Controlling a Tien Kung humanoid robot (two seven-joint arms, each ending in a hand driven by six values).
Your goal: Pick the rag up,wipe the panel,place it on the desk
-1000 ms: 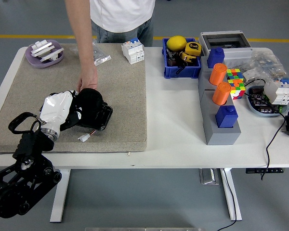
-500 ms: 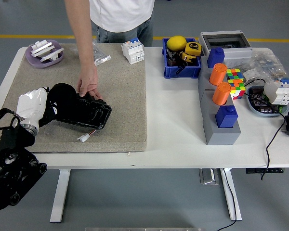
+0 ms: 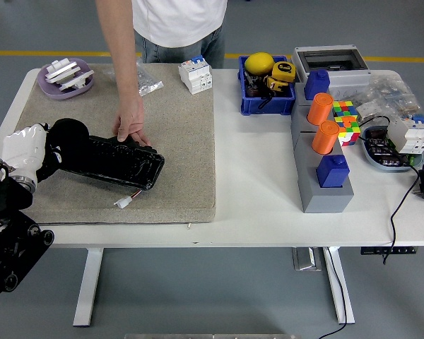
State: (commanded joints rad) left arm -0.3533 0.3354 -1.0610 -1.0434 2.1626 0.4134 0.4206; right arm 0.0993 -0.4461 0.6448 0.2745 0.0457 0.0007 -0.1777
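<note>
A black panel (image 3: 124, 164) lies flat on the beige mat (image 3: 177, 127), a white plug on thin wires sticking out at its near edge. My left hand (image 3: 46, 150), white at the back, is at the panel's left end, shut on a bunched black rag (image 3: 68, 136) that rests on the panel. A person stands at the far side and presses one hand (image 3: 131, 128) on the panel's far edge, holding it down. The right arm is out of view.
On the mat's far side are a purple dish (image 3: 65, 78) with white parts, a clear bag (image 3: 148, 85) and a white breaker (image 3: 195, 74). Right of the mat stand a blue bin (image 3: 266, 92), a grey stand (image 3: 324, 169) with orange and blue pieces, a colour cube (image 3: 345, 121) and cables.
My left hand has slid left with the rag, from the panel's middle to its left end. The person's hand shifted slightly and now presses on the panel's far edge; the panel has hardly moved.
</note>
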